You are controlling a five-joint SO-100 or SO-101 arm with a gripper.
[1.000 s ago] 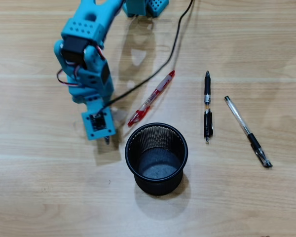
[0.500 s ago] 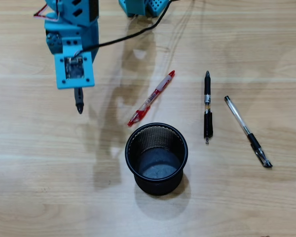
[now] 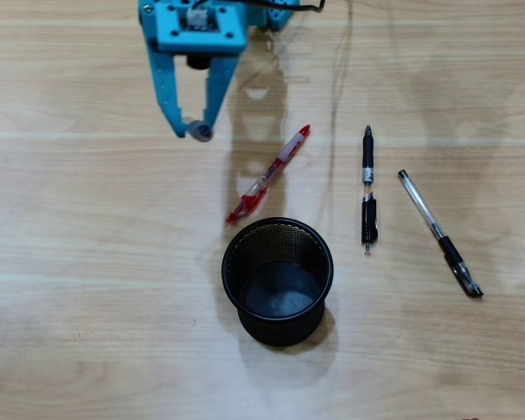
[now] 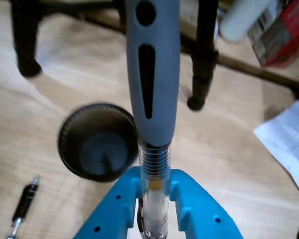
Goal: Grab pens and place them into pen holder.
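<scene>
Three pens lie loose on the wooden counter (image 3: pixel 87 289) in the overhead view: a red pen (image 3: pixel 269 174) just beside the black mesh pen holder (image 3: pixel 277 280), a black pen (image 3: pixel 367 189) farther right, and a clear-barrelled pen (image 3: pixel 438 232) beyond it. The holder looks empty in both views. A fourth, a grey-gripped pen (image 4: pixel 153 89), is clamped upright in the blue claw (image 3: pixel 195 131), held up left of the holder. So nothing is delivered yet; one pen is on its way, three remain.
</scene>
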